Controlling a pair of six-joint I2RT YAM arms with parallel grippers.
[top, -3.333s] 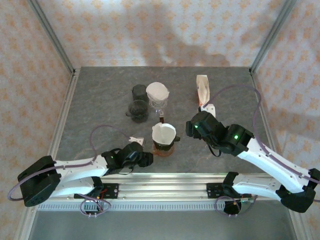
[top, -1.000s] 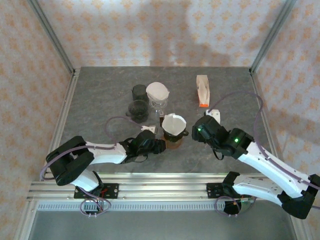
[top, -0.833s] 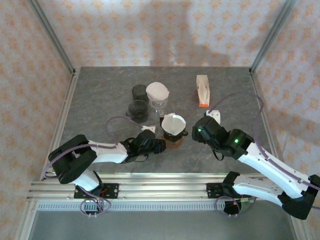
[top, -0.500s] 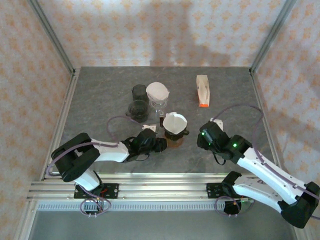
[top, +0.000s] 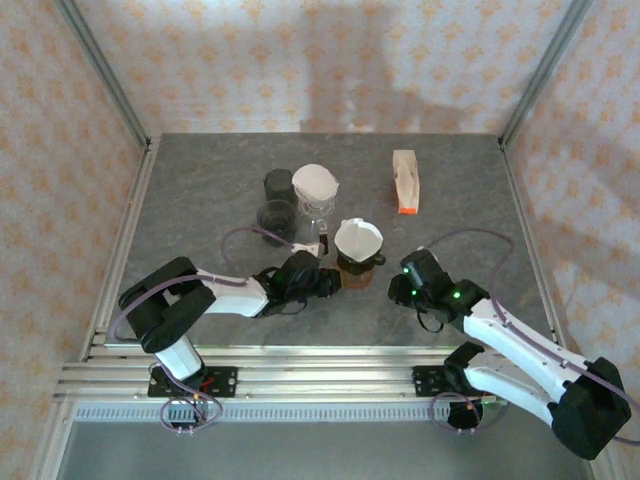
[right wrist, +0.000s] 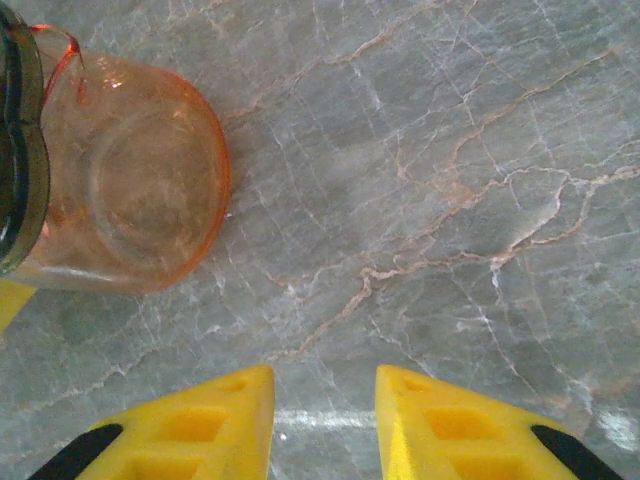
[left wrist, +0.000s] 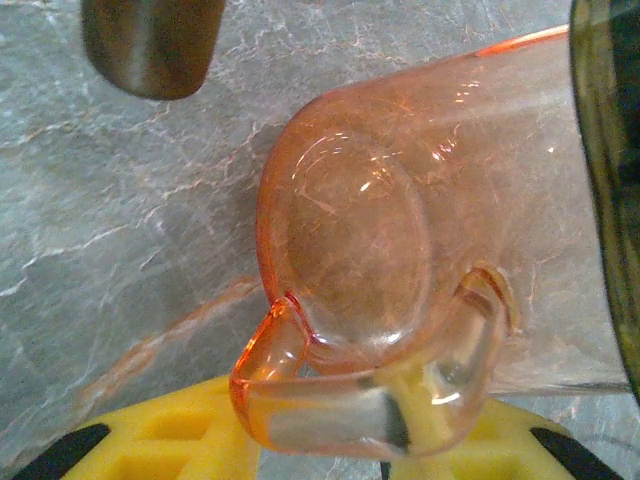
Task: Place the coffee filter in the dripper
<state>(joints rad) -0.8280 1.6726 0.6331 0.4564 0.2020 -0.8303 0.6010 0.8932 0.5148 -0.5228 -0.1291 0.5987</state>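
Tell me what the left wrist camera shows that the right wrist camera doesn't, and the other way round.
Left wrist: the left gripper closed on the handle of the orange glass server, plus a metallic cylinder beyond it. Right wrist: the right gripper open, nothing between its fingers, over bare table. Shared: the server's body and the dark dripper rim against it.

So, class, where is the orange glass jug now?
The orange glass jug is near the middle of the table in the top view, under the filter-lined dripper; the left gripper clamps its handle.
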